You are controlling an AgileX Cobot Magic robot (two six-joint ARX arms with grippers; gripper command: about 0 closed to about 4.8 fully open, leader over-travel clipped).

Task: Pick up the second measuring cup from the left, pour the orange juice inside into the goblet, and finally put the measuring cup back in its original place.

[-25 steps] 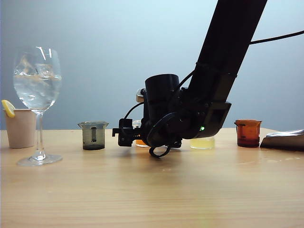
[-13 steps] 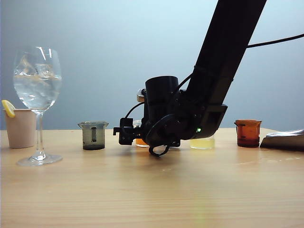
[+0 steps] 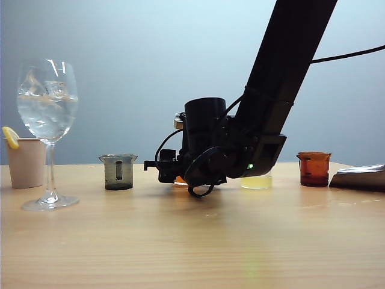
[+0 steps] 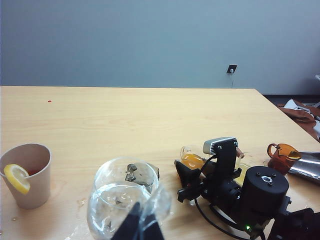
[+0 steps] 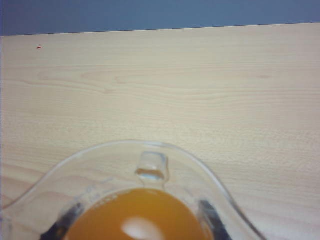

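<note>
Clear second measuring cup (image 5: pixel 145 200) stands upright, holding orange juice (image 5: pixel 137 217); stemmed goblet (image 3: pixel 47 129) stands upright with ice.

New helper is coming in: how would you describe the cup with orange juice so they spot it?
On the wooden table, look between the right gripper fingers. The second measuring cup sits there, small and clear, alone in holding vivid orange juice.
</note>
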